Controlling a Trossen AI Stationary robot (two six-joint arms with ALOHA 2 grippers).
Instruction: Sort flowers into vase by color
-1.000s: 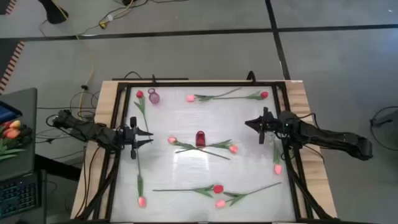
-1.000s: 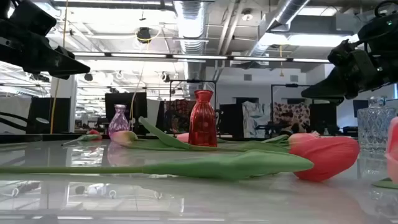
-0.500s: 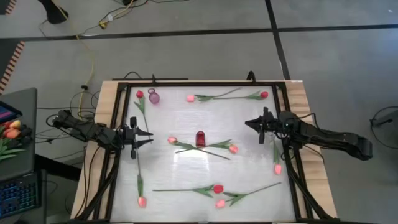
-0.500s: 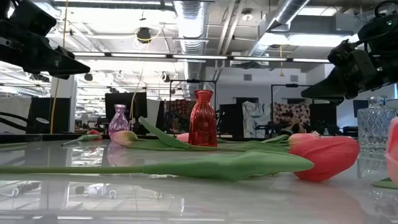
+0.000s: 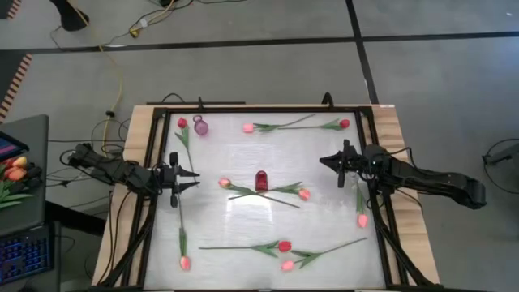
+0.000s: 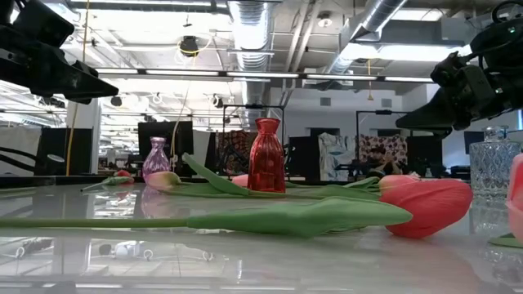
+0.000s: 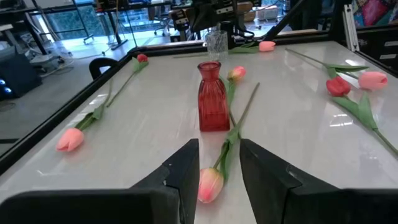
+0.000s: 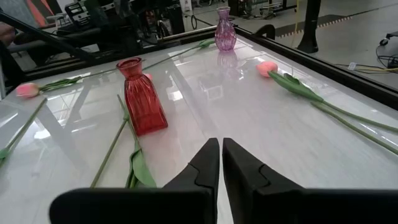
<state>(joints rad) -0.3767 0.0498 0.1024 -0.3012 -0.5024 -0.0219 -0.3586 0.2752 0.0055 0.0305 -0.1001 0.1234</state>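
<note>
Several artificial tulips lie flat on the white table. Two with pink heads (image 5: 225, 183) (image 5: 304, 195) cross beside the red vase (image 5: 262, 180). Others lie along the far edge (image 5: 248, 128), the near edge (image 5: 285, 246), the left (image 5: 184, 262) and the right (image 5: 362, 220). A purple vase (image 5: 201, 127) stands at the far left. My left gripper (image 5: 195, 178) is open and empty above the table's left side, pointing at the red vase (image 7: 212, 96). My right gripper (image 5: 323, 160) is shut and empty above the right side, pointing toward the red vase (image 8: 142, 96).
A clear glass vase (image 7: 216, 42) stands on the right side of the table, near my right arm; it also shows in the low view (image 6: 494, 173). A dark frame (image 5: 243, 111) runs around the table top. A bunch of orange tulips (image 5: 15, 172) lies off the table at the left.
</note>
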